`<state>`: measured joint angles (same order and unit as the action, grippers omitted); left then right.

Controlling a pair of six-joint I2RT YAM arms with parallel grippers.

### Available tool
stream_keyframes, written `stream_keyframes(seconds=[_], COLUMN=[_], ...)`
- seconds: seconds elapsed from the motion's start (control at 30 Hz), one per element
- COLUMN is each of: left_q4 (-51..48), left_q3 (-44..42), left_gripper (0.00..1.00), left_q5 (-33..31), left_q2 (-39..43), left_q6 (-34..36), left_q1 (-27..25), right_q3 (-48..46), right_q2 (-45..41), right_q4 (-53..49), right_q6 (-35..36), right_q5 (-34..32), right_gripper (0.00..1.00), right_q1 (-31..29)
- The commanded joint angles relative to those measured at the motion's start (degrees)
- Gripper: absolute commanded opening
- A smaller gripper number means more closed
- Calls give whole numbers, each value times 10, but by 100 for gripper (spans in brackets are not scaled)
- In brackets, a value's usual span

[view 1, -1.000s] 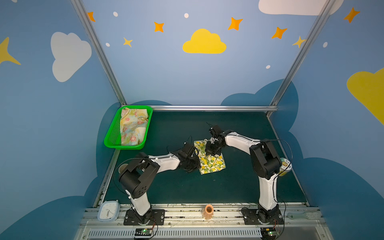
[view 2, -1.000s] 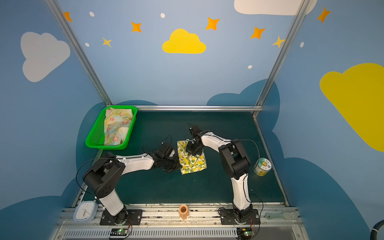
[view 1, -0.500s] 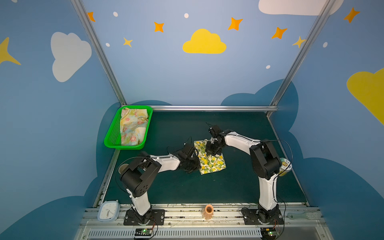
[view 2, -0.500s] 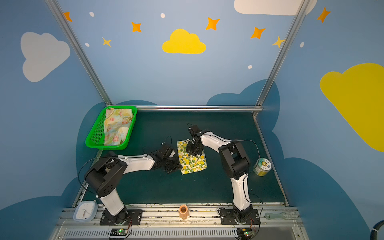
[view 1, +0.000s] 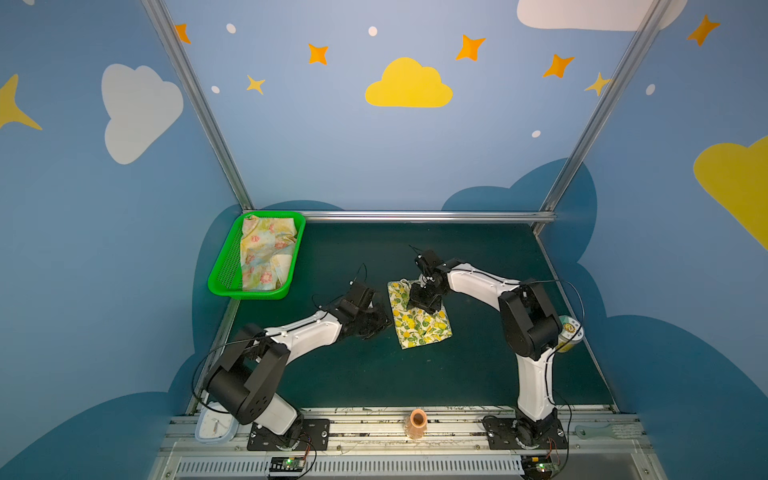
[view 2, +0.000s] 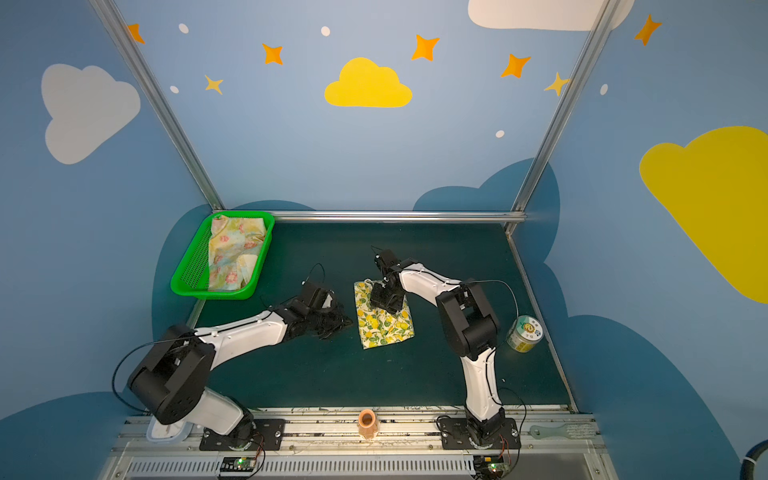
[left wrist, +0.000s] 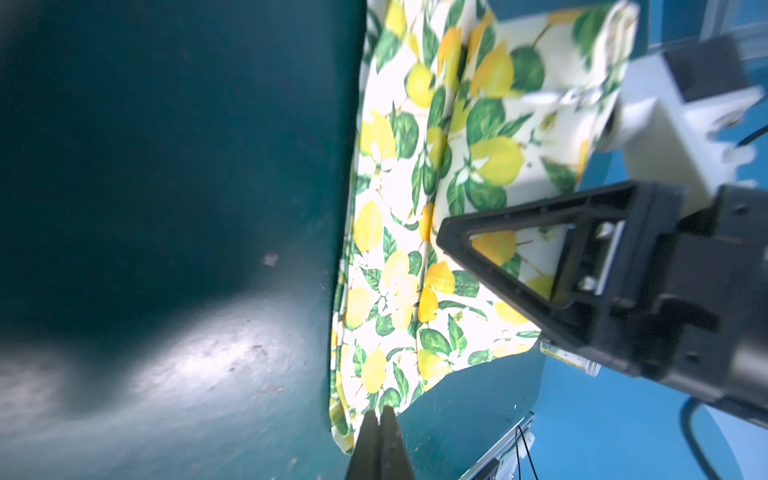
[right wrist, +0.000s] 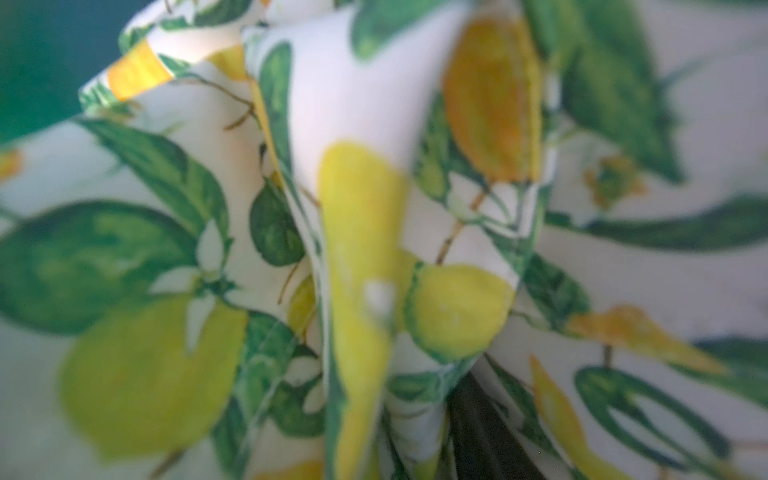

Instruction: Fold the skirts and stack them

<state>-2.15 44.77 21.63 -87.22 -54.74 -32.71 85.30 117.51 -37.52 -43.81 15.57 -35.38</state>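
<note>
The left gripper [left wrist: 380, 419] was clenched, its two tips pressed together with no gap. In the left wrist view the tips hovered clear of the lemon skirt [left wrist: 399, 208] at one corner. No cloth was pinched between them. In both top views this gripper [view 1: 376, 320] hung above the mat, just left of the lemon skirt's left edge.

The right gripper [view 1: 424, 301] pointed down onto the upper part of the lemon skirt [view 1: 424, 328], a little right of the frame's center. The right wrist view was filled with blurred lemon print [right wrist: 166, 249] bunched into a raised ridge, with only a dark sliver of a finger [right wrist: 478, 436] showing. I could not tell whether that gripper was released or grasping.

The lemon skirt [view 2: 386, 330] lay folded into a rough rectangle on the dark green table [view 1: 457, 374], between the two arms.

The flowered skirt [view 1: 266, 253] lay crumpled in the green basket [view 1: 226, 266] at the table's far left corner, well apart from both grippers.

A small can [view 1: 569, 332] stood by the right edge, and an orange cup [view 1: 417, 422] sat on the front rail.
</note>
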Motion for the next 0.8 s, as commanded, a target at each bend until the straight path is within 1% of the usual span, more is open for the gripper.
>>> stream_keyframes(seconds=[0.0, 0.13, 0.33, 0.6, 0.77], left_q4=[-31, -36, -44, -50, -58], left_q3=[-12, -20, -28, -38, -31], left_gripper=[4, 4, 4, 4, 4], left_q5=[-15, -20, -26, -30, -29], left_q2=[22, 42, 61, 85, 82], left_q6=[13, 14, 17, 20, 27], left_q1=[9, 19, 27, 34, 36], right_q3=[13, 19, 23, 26, 23], right_q2=[-22, -29, -39, -61, -83], right_q4=[-9, -14, -15, -18, -20], right_q6=[-6, -8, -15, -24, -27], right_q5=[8, 14, 19, 24, 21], right_gripper=[48, 54, 61, 63, 63], right_q1=[-6, -7, -11, -15, -17])
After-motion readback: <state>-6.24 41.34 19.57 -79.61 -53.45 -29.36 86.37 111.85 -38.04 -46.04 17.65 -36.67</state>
